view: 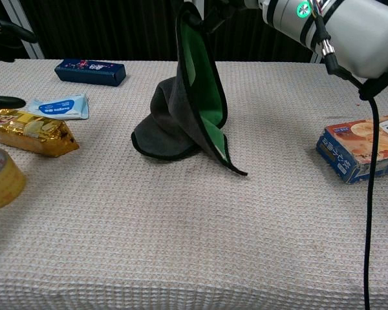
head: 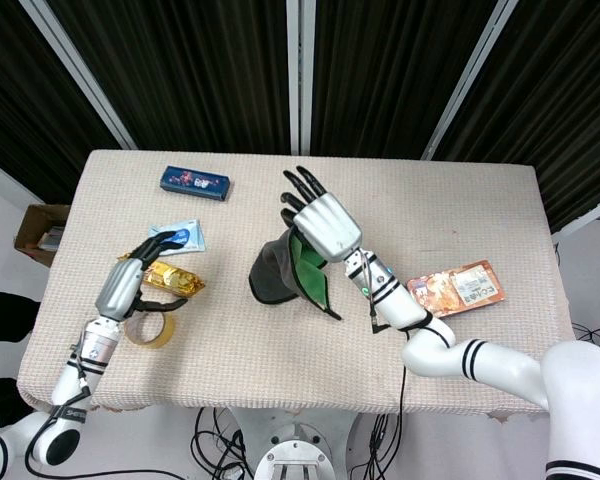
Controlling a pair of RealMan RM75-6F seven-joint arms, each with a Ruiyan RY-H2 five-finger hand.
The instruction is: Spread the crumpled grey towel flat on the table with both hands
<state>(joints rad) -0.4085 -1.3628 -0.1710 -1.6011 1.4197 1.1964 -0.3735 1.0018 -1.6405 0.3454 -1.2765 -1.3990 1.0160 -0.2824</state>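
Observation:
The grey towel (head: 272, 277) has a green inner side and a dark hem. My right hand (head: 321, 224) pinches its upper edge and holds it high above the table. In the chest view the towel (view: 197, 97) hangs as a tall fold, its lower part bunched on the table and one corner trailing to the front right. Only my right forearm (view: 323, 19) shows plainly there, at the top edge. My left hand (head: 138, 283) hovers above the gold packet, well left of the towel, fingers apart and holding nothing. Its fingertips (view: 1, 28) show at the chest view's left edge.
Left of the towel lie a gold snack packet (view: 29, 131), a tape roll (view: 0, 177) and a wipes pouch (view: 59, 106). A blue box (view: 90, 71) sits at the back left. An orange box (view: 362, 147) lies to the right. The table (head: 280, 370) has a beige woven cover.

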